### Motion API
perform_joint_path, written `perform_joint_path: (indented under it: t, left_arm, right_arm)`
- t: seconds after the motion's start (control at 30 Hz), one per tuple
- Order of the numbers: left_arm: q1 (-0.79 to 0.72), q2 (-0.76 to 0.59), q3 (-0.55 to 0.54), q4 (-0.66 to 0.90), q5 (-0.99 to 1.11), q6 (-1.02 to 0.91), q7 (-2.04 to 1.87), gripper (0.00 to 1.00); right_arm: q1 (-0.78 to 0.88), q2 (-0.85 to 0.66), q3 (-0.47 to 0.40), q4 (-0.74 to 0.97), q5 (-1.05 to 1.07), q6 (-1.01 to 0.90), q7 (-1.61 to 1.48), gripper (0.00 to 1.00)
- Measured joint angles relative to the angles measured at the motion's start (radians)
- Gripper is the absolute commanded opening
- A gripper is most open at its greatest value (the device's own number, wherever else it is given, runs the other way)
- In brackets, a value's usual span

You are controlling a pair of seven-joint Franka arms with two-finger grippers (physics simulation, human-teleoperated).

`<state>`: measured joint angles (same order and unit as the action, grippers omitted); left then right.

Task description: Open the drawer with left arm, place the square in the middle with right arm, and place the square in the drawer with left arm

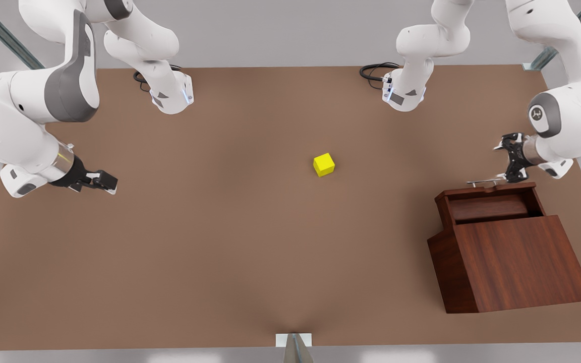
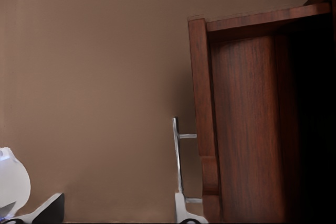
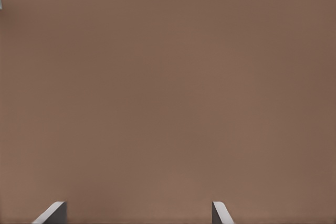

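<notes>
White with grey joint panels, two arms reach in from the far edge of the brown tabletop, one to each side. The left arm stands at the front view's right, bent at the elbow with its wrist turned down, and the left gripper hangs just above the slim silver handle of the drawer; in the left wrist view the handle runs alongside the drawer's front board, and the two fingertips stand wide apart, one near the handle's end, gripping nothing. The drawer is pulled out of the flat-topped wooden cabinet, its shallow inside bare and open to the top. The right arm waits at the front view's left, forearm sloping down toward the table, and the right gripper hovers low over bare tabletop; in the right wrist view its fingertips are spread wide with only table surface between them. There is one yellow square, resting flat on the table near the middle, well apart from both grippers and from the cabinet. One cabinet, one drawer, one handle. A small round emblem marks the left arm's joint cap, but it cannot be read.
</notes>
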<state>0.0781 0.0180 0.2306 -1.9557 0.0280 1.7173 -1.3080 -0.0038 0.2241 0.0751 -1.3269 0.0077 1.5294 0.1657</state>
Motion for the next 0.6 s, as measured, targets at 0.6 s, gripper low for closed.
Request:
perform_joint_path:
  t: [0.6]
  left_arm:
    - [-0.518,0.269,-0.574,0.109,0.073,0.261,0.05,1.0]
  right_arm:
    - [0.0,0.002,0.0,0.0,0.0,-0.003,-0.003,1.0]
